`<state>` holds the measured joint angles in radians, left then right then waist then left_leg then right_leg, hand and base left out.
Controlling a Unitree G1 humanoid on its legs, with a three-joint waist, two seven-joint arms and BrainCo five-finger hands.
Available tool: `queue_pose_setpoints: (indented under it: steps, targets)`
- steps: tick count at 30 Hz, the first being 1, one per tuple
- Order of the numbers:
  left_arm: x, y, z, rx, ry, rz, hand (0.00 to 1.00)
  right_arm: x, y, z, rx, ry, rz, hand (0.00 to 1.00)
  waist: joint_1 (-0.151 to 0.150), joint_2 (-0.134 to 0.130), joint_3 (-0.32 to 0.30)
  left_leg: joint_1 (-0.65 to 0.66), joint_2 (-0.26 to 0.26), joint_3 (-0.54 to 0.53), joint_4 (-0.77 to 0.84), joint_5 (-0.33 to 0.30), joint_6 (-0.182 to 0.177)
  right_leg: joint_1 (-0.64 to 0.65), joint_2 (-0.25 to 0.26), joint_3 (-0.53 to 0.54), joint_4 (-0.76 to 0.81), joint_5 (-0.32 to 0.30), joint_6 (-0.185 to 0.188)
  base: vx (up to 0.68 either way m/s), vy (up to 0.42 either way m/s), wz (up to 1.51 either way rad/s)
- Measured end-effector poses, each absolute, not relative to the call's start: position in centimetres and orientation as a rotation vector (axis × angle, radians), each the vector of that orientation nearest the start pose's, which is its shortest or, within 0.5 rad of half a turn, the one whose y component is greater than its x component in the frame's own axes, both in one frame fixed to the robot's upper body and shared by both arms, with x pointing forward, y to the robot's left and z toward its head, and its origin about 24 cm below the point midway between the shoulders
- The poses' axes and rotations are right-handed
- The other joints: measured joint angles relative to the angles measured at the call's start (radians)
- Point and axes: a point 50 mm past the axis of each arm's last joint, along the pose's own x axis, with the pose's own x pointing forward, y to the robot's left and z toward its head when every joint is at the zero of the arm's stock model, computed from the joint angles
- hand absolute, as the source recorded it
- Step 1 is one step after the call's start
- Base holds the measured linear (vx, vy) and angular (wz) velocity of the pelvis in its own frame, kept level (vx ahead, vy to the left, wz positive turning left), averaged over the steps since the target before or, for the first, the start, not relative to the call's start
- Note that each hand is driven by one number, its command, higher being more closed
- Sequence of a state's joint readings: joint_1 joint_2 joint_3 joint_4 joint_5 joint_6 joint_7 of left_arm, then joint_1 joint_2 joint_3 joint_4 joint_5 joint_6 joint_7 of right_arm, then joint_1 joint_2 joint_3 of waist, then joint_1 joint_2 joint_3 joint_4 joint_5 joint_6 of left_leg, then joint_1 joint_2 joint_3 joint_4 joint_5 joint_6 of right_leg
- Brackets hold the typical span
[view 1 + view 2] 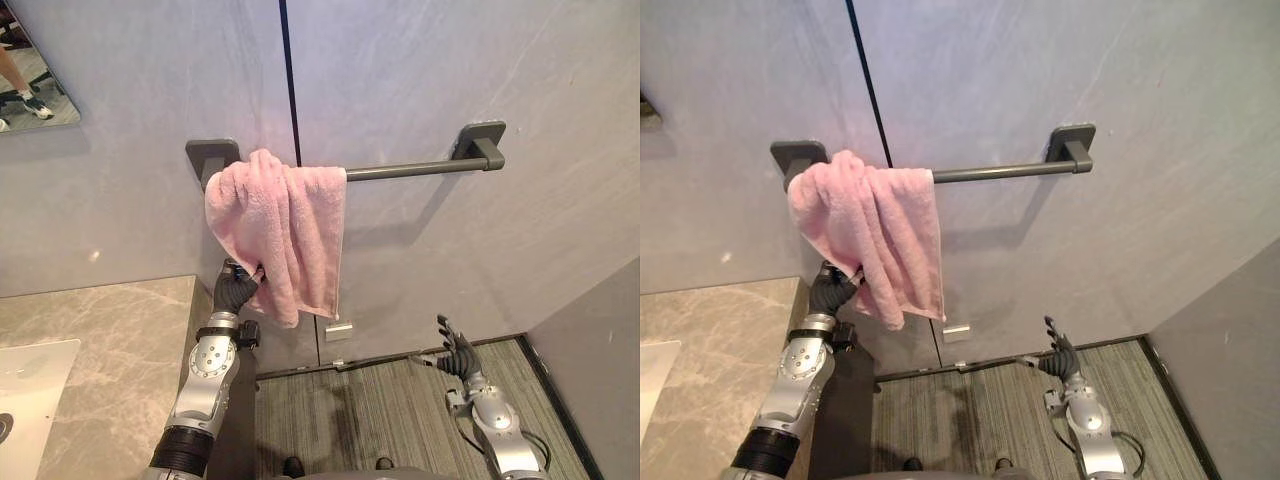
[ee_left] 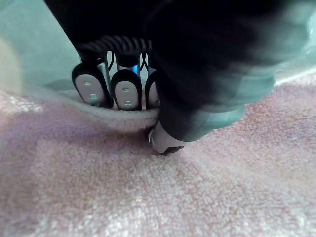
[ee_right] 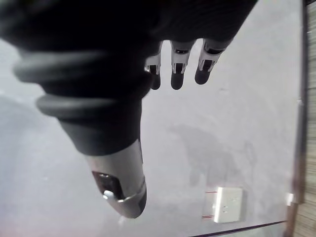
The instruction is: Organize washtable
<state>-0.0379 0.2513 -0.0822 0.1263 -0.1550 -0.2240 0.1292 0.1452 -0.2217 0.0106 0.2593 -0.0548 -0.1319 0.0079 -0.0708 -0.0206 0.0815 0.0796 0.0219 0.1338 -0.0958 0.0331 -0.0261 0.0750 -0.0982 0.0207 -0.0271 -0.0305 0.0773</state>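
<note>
Pink towel [image 1: 285,235] hangs bunched at the left end of the towel bar [image 1: 420,168]. Left robot hand [image 1: 235,290], below the bar, pinches the towel's lower fold. Right robot hand [image 1: 458,352], low under the bar's right end, is loose-fingered and empty. Suggest spreading the towel sideways along the bar; a downward tug may drag it off. Basin [image 1: 30,390] in the bench [image 1: 120,340]: visible part empty.

The washroom held one pink towel [image 1: 280,235], one grey towel bar [image 1: 410,169] with two wall brackets [image 1: 212,155] [image 1: 483,140], one marble counter [image 1: 120,340], one white basin [image 1: 30,390], one mirror [image 1: 35,70] and one white wall socket [image 1: 339,331]. Two robot hands were counted: the left hand [image 1: 235,288] and the right hand [image 1: 458,352]. Two grey wall panels [image 1: 140,210] met at one dark seam [image 1: 288,70].
</note>
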Motion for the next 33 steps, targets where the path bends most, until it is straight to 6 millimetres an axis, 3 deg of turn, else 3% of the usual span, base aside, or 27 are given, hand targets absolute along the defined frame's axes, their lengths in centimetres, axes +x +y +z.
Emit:
queue_pose_setpoints:
  steps: [2,13,23,33]
  targets:
    - [25.8,18.6,4.7,0.087,-0.128,0.05,1.0,21.3,-20.2,-1.0,-0.277,0.175,0.045,0.0,0.0,-0.001,0.0,0.0,0.001,0.005,0.0,0.0,0.0,-0.007,0.001,0.009,0.006,0.0,0.0,-0.02,-0.03,-0.11]
    - [25.6,17.5,4.6,0.085,-0.128,-0.008,1.0,22.4,-16.3,2.8,-0.181,-0.016,0.313,0.0,0.0,-0.016,-0.014,-0.016,0.001,0.003,0.0,0.001,0.001,-0.031,0.002,0.013,0.026,-0.001,0.001,-0.03,-0.025,-0.01]
    - [25.4,16.6,4.4,0.075,-0.132,-0.043,1.0,24.6,-13.3,5.1,-0.141,-0.123,0.425,0.0,0.006,-0.027,-0.023,-0.023,-0.003,-0.013,0.0,0.007,0.006,-0.029,-0.001,0.0,0.027,-0.002,0.001,-0.02,-0.022,0.04]
    - [25.4,16.3,4.4,0.064,-0.131,-0.051,1.0,26.5,-13.0,6.2,-0.163,-0.16,0.412,0.0,0.03,-0.027,-0.043,-0.039,-0.003,-0.042,0.0,0.022,0.008,-0.03,-0.001,-0.026,0.032,-0.002,0.0,-0.03,-0.027,0.09]
